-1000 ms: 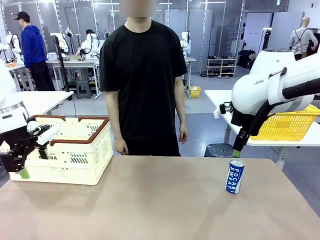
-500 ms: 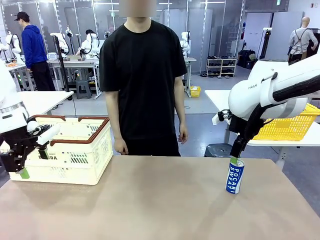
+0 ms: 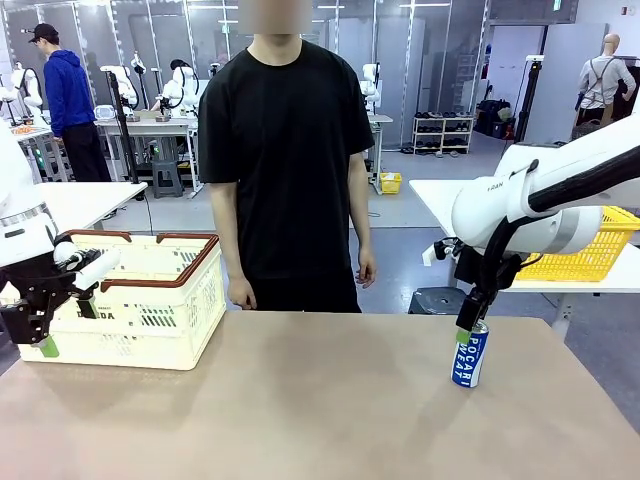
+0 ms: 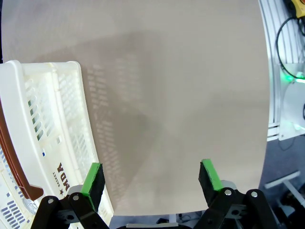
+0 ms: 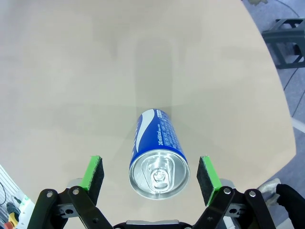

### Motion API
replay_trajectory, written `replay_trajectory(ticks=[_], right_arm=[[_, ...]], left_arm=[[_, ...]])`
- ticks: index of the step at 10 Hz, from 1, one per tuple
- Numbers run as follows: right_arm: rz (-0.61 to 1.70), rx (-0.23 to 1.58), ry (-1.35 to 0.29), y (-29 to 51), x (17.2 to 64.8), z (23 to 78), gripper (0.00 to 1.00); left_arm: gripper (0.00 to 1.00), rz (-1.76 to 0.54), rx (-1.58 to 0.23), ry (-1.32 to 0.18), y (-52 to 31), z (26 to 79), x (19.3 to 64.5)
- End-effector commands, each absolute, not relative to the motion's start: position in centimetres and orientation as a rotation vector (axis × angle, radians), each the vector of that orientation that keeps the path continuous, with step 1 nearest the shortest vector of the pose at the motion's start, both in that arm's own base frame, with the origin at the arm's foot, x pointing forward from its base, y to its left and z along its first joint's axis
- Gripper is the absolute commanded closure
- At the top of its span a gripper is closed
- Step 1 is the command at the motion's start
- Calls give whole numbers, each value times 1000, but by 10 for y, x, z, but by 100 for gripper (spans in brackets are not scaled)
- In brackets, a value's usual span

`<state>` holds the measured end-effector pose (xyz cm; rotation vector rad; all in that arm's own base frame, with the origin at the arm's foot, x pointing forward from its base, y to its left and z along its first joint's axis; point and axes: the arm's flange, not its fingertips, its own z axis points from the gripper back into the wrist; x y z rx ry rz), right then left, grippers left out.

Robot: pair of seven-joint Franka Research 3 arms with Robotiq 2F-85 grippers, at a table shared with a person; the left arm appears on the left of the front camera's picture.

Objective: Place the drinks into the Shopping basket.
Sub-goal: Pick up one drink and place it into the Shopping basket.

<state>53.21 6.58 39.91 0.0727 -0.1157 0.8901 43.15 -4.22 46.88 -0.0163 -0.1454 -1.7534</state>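
One blue can (image 3: 468, 358) is standing upright on the table (image 3: 300, 400), right side. The right gripper (image 5: 150, 172) is hanging over it, jaws wide around its top, pads apart from it. The left gripper (image 4: 150, 175) is gaping beside one basket (image 3: 150, 300), whose contents are hidden.

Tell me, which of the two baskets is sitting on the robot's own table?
The cream-white Shopping basket with brown handles, at the table's left end. The yellow basket rests on a separate table behind the right arm.

Front across table (image 3: 300, 400) — wrists downward
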Motion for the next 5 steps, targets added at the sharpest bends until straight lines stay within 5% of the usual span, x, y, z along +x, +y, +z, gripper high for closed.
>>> replay_trajectory(ticks=[1, 5], right_arm=[[908, 110, -119, 63, 538, 391, 2], [908, 109, -107, 60, 544, 372, 2]], left_arm=[[0, -1750, -14, -144, -43, 469, 428], [0, -1750, -14, -144, -43, 469, 428]])
